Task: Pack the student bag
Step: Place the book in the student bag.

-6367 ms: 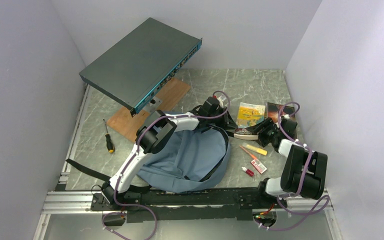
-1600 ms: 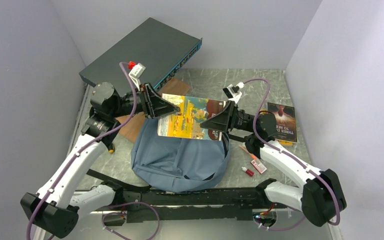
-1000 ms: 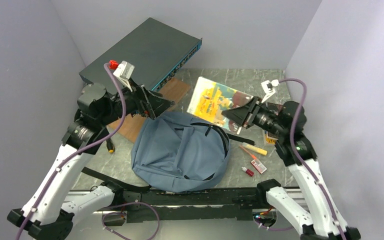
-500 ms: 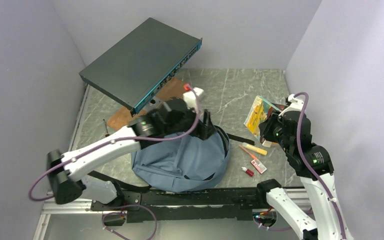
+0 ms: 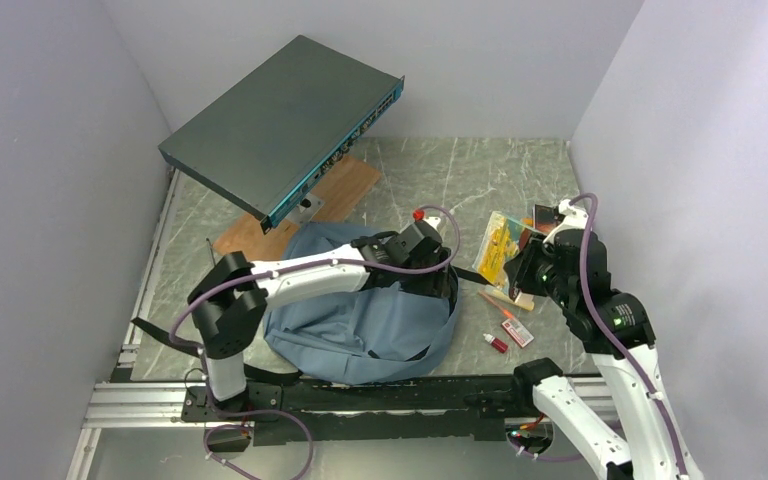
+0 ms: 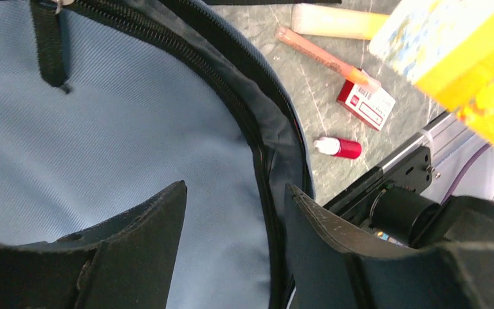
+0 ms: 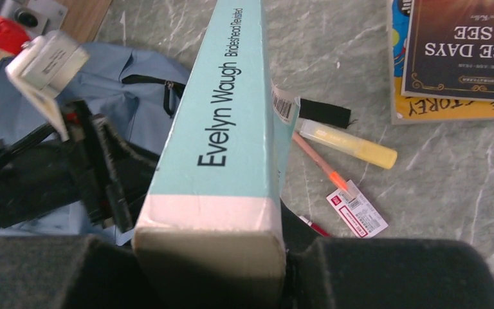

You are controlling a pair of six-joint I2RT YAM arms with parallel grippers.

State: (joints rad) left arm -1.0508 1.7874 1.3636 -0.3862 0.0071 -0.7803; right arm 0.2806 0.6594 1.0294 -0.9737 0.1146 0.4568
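Student bag [image 5: 360,325], near worktop edge: judged soft, light, collapsing; take at stiff zipper rim [image 6: 260,145] | left fingers [image 6: 135,251] spread over rim | right fingers [image 7: 386,270] clamp paperback [image 7: 231,122]

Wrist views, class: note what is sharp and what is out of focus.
Left wrist view: the left fingers look soft, while the student bag and the red bottle are crisp. Right wrist view: the lettering on the book is sharp, its near end and the right fingers blur; the yellow highlighter is clear.
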